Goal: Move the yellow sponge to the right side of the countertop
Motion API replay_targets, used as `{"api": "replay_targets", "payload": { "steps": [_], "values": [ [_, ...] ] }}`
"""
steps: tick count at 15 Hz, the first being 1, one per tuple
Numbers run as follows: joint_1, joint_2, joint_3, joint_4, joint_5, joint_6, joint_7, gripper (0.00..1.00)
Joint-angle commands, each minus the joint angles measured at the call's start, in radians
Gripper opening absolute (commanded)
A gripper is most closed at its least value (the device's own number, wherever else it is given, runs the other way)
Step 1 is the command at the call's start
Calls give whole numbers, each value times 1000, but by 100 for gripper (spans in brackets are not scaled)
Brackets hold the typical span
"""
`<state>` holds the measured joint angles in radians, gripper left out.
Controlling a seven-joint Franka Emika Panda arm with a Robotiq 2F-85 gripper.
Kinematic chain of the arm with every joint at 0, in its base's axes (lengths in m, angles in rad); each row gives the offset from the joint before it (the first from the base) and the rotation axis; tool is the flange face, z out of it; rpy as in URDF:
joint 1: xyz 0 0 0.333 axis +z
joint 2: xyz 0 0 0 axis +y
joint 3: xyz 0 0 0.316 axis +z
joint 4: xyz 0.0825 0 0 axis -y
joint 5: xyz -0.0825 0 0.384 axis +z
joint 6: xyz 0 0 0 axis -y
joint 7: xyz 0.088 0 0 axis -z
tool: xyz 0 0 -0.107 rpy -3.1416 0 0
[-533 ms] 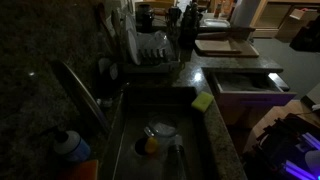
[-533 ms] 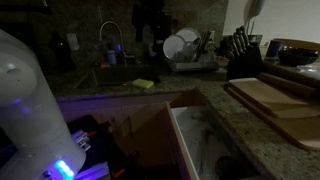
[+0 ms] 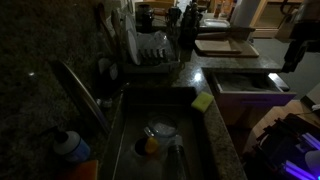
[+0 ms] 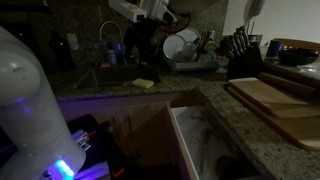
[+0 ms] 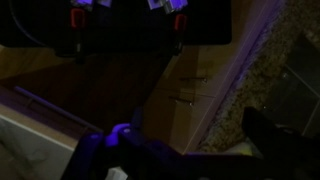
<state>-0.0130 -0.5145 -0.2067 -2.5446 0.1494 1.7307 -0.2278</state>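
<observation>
Yellow sponge (image 3: 203, 102) on the countertop (image 4: 215, 95) edge beside the sink (image 3: 150, 110): the hand (image 5: 128, 20), fingers apart, should centre above it before closing.

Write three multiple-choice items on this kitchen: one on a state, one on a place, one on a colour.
1. The drawer is: A open; B shut; C lying on the floor.
2. The sponge lies: A on the countertop beside the sink; B inside the sink; C in the drawer.
3. The sponge is: A red; B yellow; C blue.

Answers: 1 A, the drawer is pulled out and its inside shows in both exterior views. 2 A, the sponge rests on the countertop at the sink's rim. 3 B, the sponge shows pale yellow against the dark countertop.
</observation>
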Motion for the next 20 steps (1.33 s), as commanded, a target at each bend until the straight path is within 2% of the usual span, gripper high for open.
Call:
{"api": "replay_targets", "payload": {
  "steps": [1,3,6,8,9,10,13,14,16,18,20],
  "values": [
    [72,43,153,-98,52,147,50,100],
    [143,31,262,-148,60,283,87,100],
    [253,67,421,-167,70,502,214,100],
    [284,101,493,-166,45,674,315,100],
    [276,121,528,-165,6,758,375,100],
    [299,80,480,-159,34,642,328,100],
    [309,87,491,-159,28,661,354,100],
    [262,106,505,-133,-45,610,393,100],
    [210,175,517,-71,-118,538,503,100],
    [177,241,544,-16,-180,517,643,100],
    [172,319,572,48,-201,478,786,100]
  ]
}}
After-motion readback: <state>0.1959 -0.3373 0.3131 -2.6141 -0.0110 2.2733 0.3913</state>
